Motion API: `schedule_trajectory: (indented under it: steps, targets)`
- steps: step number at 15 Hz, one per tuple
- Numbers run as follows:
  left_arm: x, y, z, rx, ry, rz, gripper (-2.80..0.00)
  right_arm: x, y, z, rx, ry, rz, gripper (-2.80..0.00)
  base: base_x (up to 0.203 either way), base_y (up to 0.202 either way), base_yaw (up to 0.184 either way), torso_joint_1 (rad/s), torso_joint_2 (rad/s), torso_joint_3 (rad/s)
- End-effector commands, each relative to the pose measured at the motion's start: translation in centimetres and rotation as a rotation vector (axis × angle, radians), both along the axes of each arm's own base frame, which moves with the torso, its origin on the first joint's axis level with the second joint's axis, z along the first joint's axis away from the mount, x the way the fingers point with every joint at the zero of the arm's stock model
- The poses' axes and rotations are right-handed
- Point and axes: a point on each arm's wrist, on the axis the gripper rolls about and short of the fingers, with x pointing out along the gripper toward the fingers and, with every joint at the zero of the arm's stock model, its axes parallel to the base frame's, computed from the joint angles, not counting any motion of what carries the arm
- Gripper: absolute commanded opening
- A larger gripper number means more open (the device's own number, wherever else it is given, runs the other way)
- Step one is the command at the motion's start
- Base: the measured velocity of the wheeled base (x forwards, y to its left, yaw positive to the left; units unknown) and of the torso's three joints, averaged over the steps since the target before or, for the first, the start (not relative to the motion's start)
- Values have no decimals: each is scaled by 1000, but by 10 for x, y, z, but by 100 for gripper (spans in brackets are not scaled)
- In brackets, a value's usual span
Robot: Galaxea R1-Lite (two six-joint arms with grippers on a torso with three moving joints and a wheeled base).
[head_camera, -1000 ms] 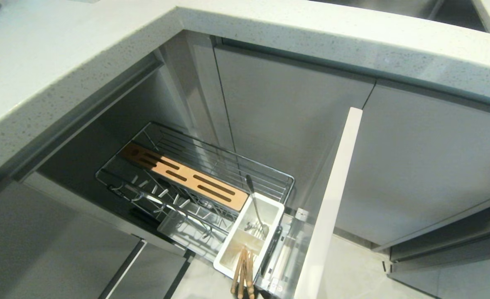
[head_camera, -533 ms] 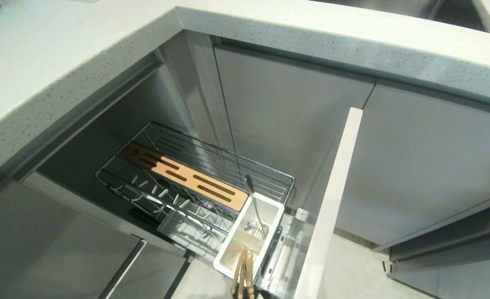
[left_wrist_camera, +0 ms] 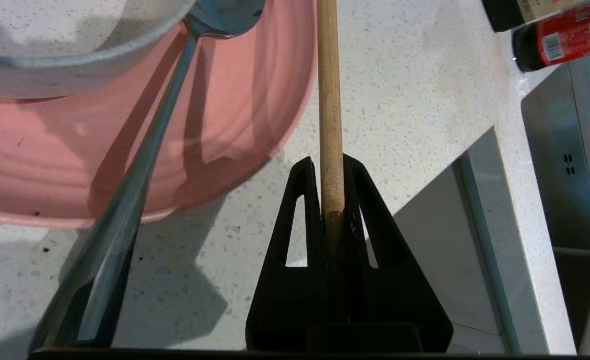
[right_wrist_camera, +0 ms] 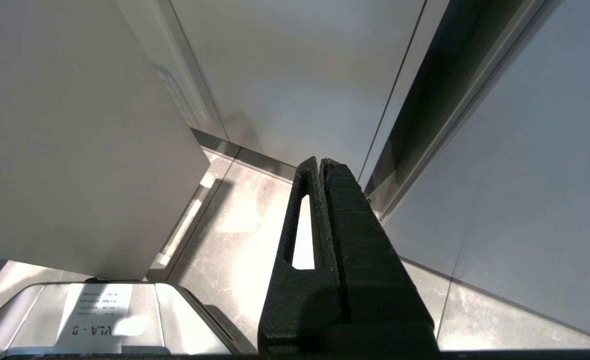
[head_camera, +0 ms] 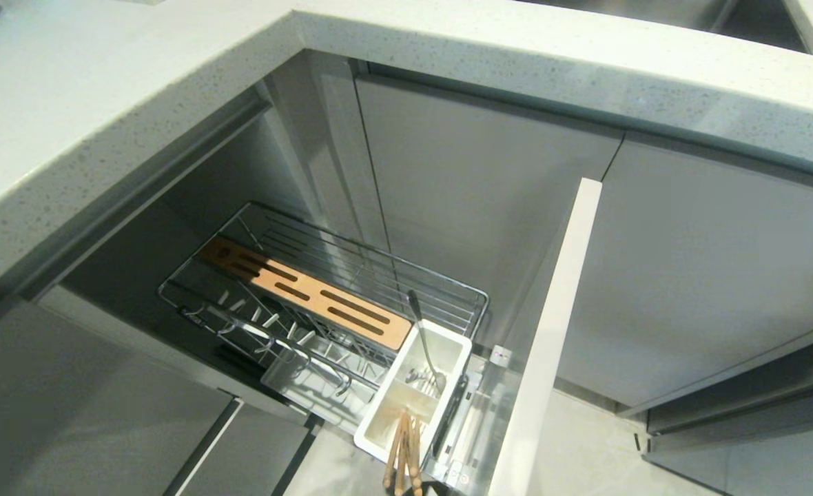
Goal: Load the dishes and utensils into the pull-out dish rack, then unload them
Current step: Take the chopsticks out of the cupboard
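Observation:
My left gripper point(left_wrist_camera: 331, 165) is shut on a light wooden chopstick point(left_wrist_camera: 329, 90), which runs straight out past the fingertips above the speckled counter point(left_wrist_camera: 425, 100). Just beside it lies the pink plate point(left_wrist_camera: 75, 165), with the cream bowl point(left_wrist_camera: 50, 75) over its far part. The metal spoon point(left_wrist_camera: 145, 145) rests head-down in the plate, its handle slanting toward the camera. The pull-out dish rack point(head_camera: 448, 293) stands open below the counter. Its white tub point(head_camera: 379, 434) holds wooden chopsticks point(head_camera: 403, 448) and a long metal utensil point(head_camera: 424, 337). My right gripper point(right_wrist_camera: 321, 162) is shut, empty and parked near the floor.
The rack's pale cabinet front point(head_camera: 551, 331) juts out on its right. A slotted wooden strip point(head_camera: 310, 293) crosses the rack. Dark sauce bottles point(left_wrist_camera: 565, 35) stand at the counter's far side. The counter edge point(head_camera: 448, 48) overhangs the rack. My base point(right_wrist_camera: 100, 310) sits below the right arm.

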Motion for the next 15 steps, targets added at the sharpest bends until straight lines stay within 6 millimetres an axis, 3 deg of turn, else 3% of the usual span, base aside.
schedule_trajectory:
  steps: [1, 15]
  targets:
    - [9, 7, -3, -32, 27, -3, -280, 0, 0, 0, 0, 2, 0, -280, 0, 0, 0, 0, 0, 0]
    - [19, 17, -10, -119, 19, 46, -280, 0, 0, 0, 0, 2, 0, -280, 0, 0, 0, 0, 0, 0]
